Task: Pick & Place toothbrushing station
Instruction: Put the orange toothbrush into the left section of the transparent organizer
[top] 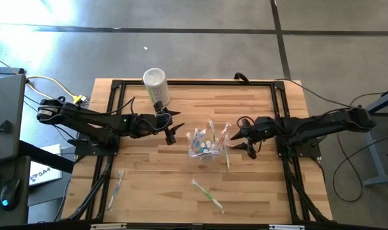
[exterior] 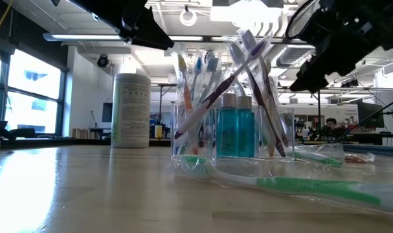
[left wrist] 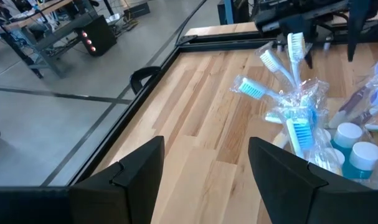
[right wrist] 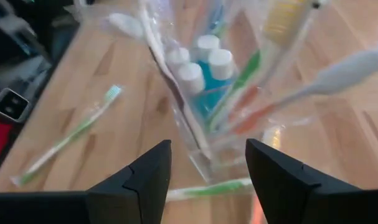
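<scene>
clear cup (top: pixel 204 149) bristling with wrapped toothbrushes (exterior: pixel 212 84), teal tubes (exterior: pixel 235 133), both claws open, empty

Both arms reach toward the middle; the left gripper (top: pixel 172 125) and right gripper (top: pixel 243 142) hover open, empty.

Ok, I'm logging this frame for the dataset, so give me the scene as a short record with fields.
cup: clear plastic cup mid-table, holding toothbrushes and teal tubes
loose toothbrushes: one near the front edge, one front-left
white cylinder: upright at the back
left end effector: open, empty, left of cup
right end effector: open, empty, right of cup
</scene>
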Action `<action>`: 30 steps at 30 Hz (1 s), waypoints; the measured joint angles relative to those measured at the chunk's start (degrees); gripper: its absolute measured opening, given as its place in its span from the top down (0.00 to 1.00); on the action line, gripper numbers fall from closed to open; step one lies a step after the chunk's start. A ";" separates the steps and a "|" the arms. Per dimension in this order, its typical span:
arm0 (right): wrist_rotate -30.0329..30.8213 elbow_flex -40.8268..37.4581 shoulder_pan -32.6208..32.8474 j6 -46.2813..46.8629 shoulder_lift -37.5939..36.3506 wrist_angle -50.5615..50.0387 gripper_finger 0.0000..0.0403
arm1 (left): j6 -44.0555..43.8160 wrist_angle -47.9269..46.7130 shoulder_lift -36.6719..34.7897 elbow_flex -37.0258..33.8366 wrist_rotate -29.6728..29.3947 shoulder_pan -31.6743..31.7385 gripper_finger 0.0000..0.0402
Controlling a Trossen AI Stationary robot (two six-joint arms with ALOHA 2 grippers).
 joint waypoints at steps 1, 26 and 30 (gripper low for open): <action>0.40 0.92 0.46 -0.34 -0.33 -1.91 0.51 | 0.00 0.00 0.00 0.00 0.00 0.00 0.43; 16.05 3.03 3.74 2.63 18.41 -14.33 0.51 | -0.37 -0.90 0.00 0.00 0.85 0.00 0.43; 15.59 3.07 3.74 0.73 19.69 -11.76 0.51 | -0.37 -1.15 0.00 0.00 0.94 0.01 0.43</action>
